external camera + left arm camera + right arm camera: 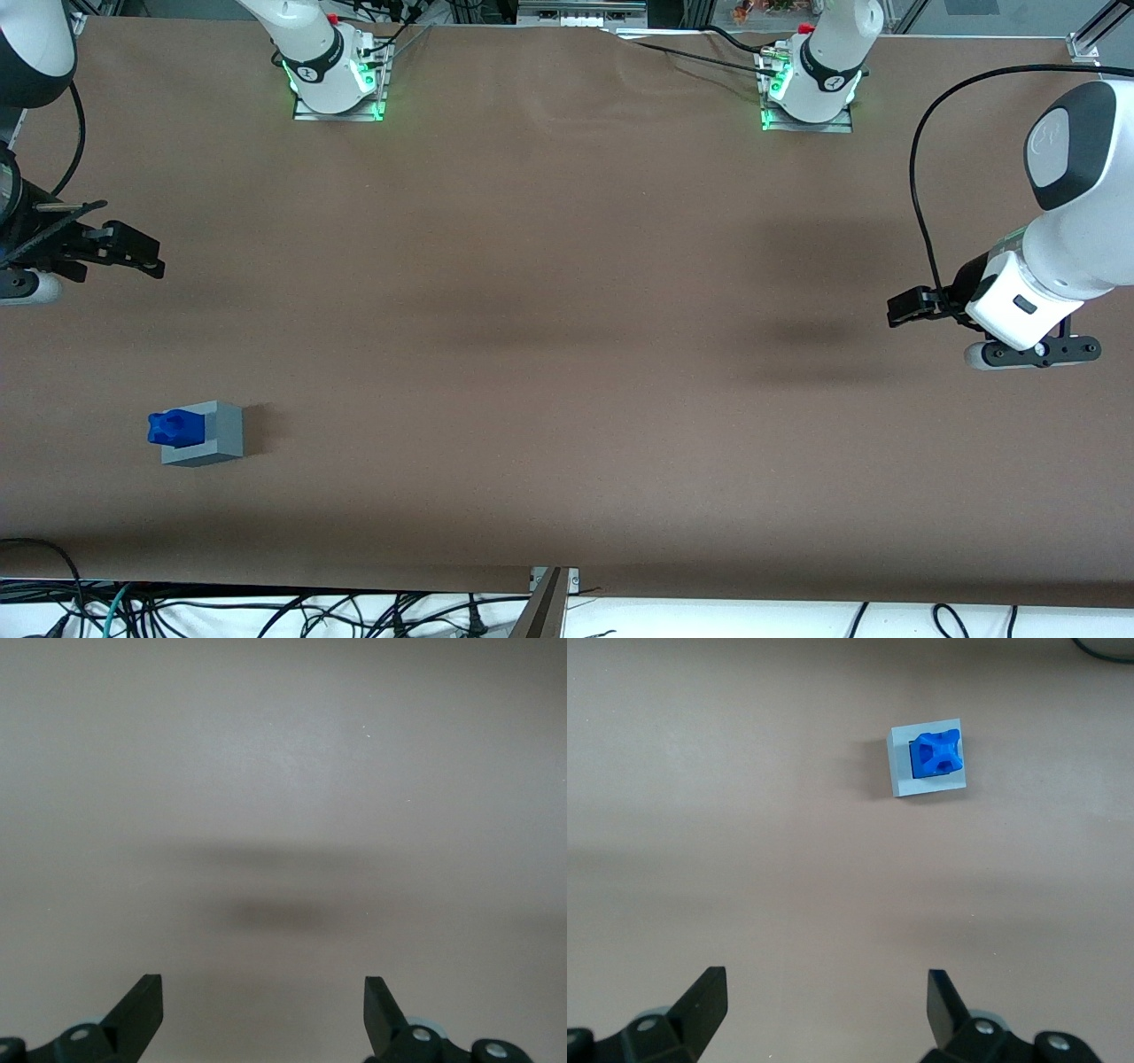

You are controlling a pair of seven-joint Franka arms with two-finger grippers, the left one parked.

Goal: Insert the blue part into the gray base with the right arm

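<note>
Brown table [567, 266] with soft shadows; black cables [266, 611] along near edge.

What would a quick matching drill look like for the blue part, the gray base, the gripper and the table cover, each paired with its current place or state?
Things:
1. blue part
2. gray base
3. gripper
4. table cover

States:
A. open, holding nothing, farther from the front camera than the base
B. brown, lies under everything
C. sits in the top of the gray block
D. stands on the cover, toward the working arm's end

Pairs: 1-C, 2-D, 3-A, 4-B
</note>
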